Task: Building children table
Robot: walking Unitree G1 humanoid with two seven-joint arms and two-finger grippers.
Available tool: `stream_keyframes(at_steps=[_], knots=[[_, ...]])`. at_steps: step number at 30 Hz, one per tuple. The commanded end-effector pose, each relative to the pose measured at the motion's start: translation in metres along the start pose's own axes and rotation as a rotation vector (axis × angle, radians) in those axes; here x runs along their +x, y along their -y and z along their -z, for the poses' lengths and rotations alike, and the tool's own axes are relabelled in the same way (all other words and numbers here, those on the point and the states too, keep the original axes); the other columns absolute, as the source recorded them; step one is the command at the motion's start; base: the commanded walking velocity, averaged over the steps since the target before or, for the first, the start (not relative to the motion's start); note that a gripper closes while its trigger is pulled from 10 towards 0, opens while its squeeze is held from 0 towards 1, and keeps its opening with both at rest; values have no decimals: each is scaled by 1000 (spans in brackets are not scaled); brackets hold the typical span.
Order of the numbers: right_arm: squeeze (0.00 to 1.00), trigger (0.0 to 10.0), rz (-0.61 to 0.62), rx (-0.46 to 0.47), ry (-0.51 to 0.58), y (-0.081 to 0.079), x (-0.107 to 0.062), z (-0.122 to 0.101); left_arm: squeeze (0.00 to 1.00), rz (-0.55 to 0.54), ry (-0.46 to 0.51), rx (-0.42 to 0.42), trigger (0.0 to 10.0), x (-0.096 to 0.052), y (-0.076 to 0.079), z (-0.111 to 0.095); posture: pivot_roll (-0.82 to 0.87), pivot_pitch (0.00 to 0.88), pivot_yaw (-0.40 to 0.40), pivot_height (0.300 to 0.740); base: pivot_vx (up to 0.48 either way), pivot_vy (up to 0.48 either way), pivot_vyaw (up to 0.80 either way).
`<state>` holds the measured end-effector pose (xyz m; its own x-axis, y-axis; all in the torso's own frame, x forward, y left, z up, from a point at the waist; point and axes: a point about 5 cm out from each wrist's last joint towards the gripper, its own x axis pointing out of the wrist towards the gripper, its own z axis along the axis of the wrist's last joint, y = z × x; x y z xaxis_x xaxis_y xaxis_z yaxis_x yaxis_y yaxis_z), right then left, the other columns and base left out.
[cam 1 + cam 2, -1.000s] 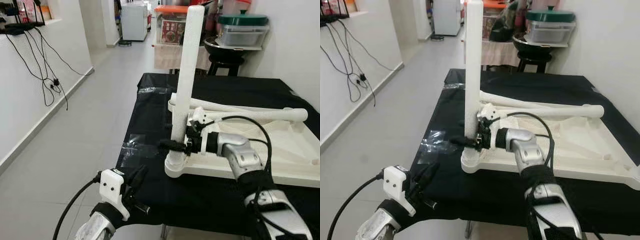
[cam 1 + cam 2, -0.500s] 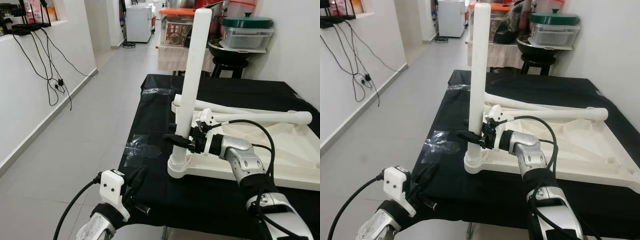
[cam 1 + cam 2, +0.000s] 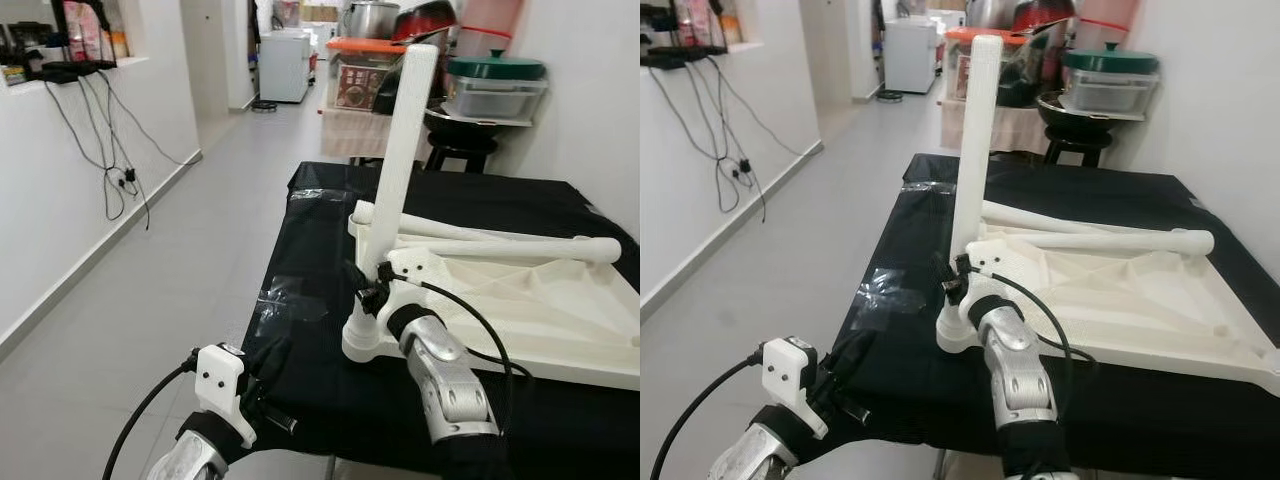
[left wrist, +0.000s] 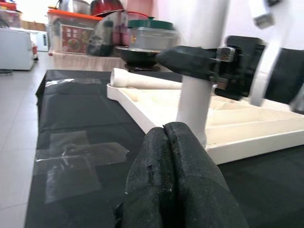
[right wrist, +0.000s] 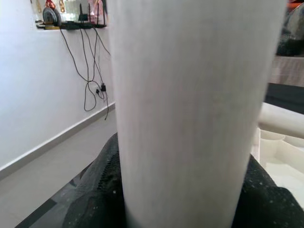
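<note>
Right pincer (image 3: 368, 290) clamped on upright white leg (image 3: 398, 170), near socket of overturned tabletop (image 3: 520, 310) on black worktop (image 3: 300, 260). Left pincer (image 4: 166, 142) fingers together, holding nothing, at 7 o'clock from leg.

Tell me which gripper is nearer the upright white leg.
Right. The right gripper is clamped on the upright white leg just above its socket; the left gripper hangs shut off the table's near edge, apart from it.
</note>
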<state>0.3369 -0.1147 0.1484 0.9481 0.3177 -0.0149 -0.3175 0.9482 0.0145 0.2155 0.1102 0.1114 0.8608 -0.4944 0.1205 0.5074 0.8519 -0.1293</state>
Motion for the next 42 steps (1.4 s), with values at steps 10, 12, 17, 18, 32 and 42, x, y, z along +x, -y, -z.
stream_keyframes(at_steps=[10, 12, 17, 18, 32, 42], knots=[[1000, 10000, -237, 28, -26, 7, 9, -5, 0, -1, -4, -3, 10000, 2, -1, 1, 51, 0, -44, 740, 0, 0, 0], [871, 10000, -290, 5, -15, 6, 9, -11, 0, -1, -3, -4, 10000, 2, -1, 1, 56, 0, -47, 740, 0, 0, 0], [0, 10000, -567, -77, 3, 4, 6, -26, 0, -5, 0, -2, 10000, 3, -1, 1, 57, 0, -48, 740, 0, 0, 0], [0, 10000, -637, -129, -8, 4, 5, -26, 0, -5, 1, -2, 10000, 3, -1, 1, 62, 0, -50, 740, 0, 0, 0], [0, 0, -863, -160, -100, 15, 13, -23, 0, -8, 2, 2, 10000, 4, 1, 0, 75, 0, -53, 740, 0, 0, 0], [0, 0, -774, -144, -97, 33, 6, -20, 0, -8, 3, -3, 10000, 3, 3, -1, 67, 0, -48, 740, 0, 0, 0]])
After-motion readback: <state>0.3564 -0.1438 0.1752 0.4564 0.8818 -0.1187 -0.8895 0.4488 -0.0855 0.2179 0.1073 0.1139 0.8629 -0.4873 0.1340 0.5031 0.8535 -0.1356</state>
